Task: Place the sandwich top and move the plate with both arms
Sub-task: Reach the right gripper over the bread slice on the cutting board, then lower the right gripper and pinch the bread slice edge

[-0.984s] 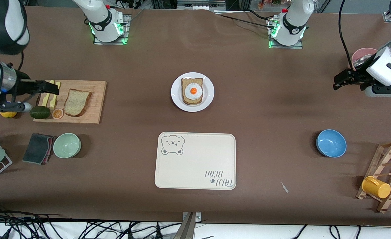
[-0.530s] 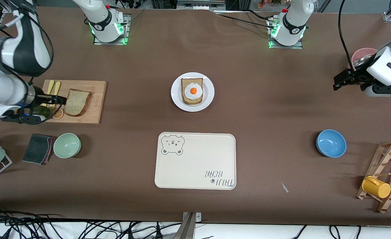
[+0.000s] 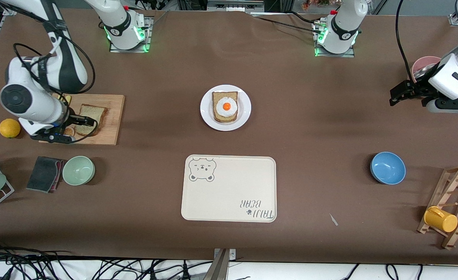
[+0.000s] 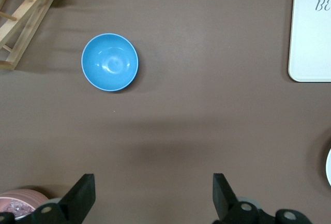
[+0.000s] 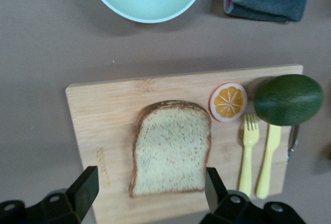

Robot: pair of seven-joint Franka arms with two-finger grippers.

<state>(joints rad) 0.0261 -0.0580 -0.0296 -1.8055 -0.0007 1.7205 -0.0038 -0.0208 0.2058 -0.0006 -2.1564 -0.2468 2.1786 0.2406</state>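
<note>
Two bread slices: sandwich top (image 3: 90, 119), egg-bearing slice (image 3: 225, 110); three bowls: green bowl (image 3: 78, 170), blue bowl (image 3: 387, 167), pink bowl; one plate (image 3: 206, 114); one tray (image 3: 229, 188); one cutting board (image 3: 110, 124); one orange (image 3: 9, 128); one yellow mug (image 3: 440, 219).

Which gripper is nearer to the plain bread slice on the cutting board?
Right. The right gripper hangs open directly over the bread slice on the cutting board. The left gripper waits open at the left arm's end of the table, near the pink bowl.

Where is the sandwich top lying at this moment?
The sandwich top lies flat on the wooden cutting board, toward the right arm's end of the table, beside the orange slice, under the right tool.
</note>
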